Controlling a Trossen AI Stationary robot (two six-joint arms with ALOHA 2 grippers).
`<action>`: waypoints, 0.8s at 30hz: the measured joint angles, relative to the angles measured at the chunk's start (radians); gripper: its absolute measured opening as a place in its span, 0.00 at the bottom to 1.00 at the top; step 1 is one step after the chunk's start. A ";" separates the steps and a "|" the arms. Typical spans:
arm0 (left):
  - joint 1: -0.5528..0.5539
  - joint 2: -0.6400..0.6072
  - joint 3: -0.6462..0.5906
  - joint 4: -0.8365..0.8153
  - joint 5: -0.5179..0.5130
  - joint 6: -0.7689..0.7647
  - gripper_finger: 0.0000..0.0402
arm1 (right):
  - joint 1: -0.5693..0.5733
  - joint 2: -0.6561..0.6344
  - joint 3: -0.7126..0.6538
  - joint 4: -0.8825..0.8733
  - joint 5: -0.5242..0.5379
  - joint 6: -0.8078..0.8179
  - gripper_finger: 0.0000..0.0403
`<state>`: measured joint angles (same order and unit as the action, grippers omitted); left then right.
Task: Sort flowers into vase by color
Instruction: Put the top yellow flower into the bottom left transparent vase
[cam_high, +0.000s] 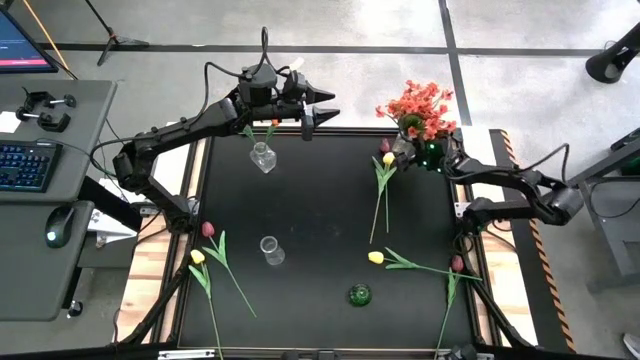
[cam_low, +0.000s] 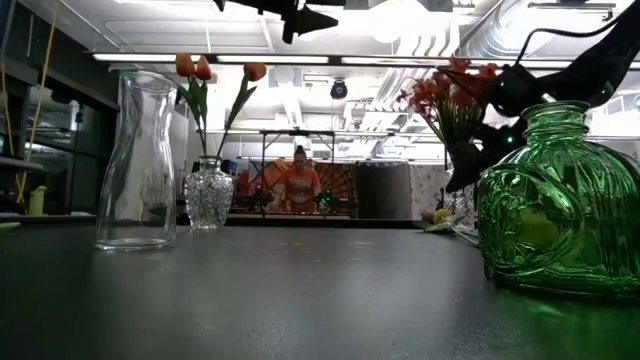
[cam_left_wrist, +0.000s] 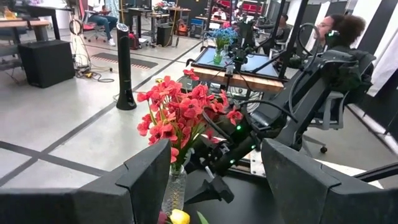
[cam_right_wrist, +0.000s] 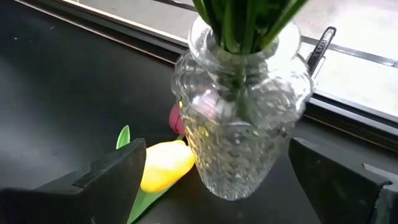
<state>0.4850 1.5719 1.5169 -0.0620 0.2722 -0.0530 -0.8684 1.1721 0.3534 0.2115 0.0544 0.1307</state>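
Black table top (cam_high: 320, 215) holds scattered flowers (cam_high: 383, 185) | grey floor (cam_high: 400, 25) beyond | left pincer (cam_high: 318, 108) released | right pincer (cam_high: 400, 152) released

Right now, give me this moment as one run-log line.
left gripper: open, raised at table's back edge | right gripper: open, around patterned glass vase of red-orange sprays | loose tulips on table

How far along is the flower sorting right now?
Partly done. The red-orange sprays stand in a textured glass vase, and orange tulips in another. In hand: nothing; the right end effector is open beside the spray vase, the left end effector open above the table's far edge. Left: yellow tulips and dark pink tulips lie on the table; the clear carafe and green vase are empty.
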 joint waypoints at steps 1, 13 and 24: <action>0.000 0.000 0.000 0.000 0.000 0.008 0.59 | 0.000 -0.012 0.000 -0.016 0.000 0.000 0.95; 0.000 0.000 0.000 0.000 0.000 0.021 0.59 | 0.000 -0.140 0.001 -0.346 -0.025 0.108 0.95; 0.012 0.000 0.000 -0.013 0.000 0.027 0.59 | 0.001 -0.213 0.001 -0.544 -0.247 0.384 0.95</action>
<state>0.4973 1.5719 1.5169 -0.0752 0.2726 -0.0261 -0.8677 0.9587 0.3542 -0.3329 -0.1923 0.5145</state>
